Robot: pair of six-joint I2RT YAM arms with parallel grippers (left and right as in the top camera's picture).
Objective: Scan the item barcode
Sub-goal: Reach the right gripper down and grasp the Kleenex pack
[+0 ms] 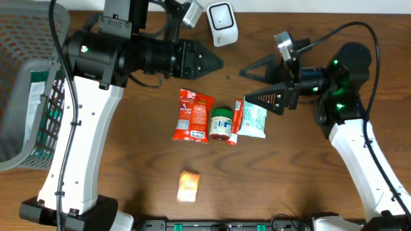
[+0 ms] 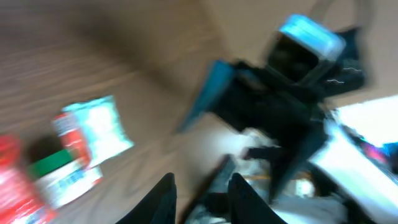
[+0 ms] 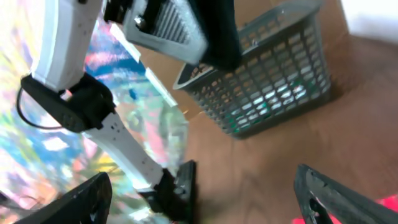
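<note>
Finding nothing lifted yet: your right gripper [image 1: 244, 85] hangs spread near the mid-frame teal packet [image 1: 253, 119], left gripper [image 1: 219, 63] part open; grasp next.

This looks like a robotics lab set up as a shop checkout. A brown wooden table [image 1: 308, 192] has the left arm [image 1: 83, 135] and right arm [image 1: 366, 160] mounted at its near edge. A white barcode scanner [image 1: 221, 24] stands at the far edge, a grey basket [image 1: 26, 96] at the left edge, and packaged groceries [image 1: 192, 115] lie mid-table.
</note>
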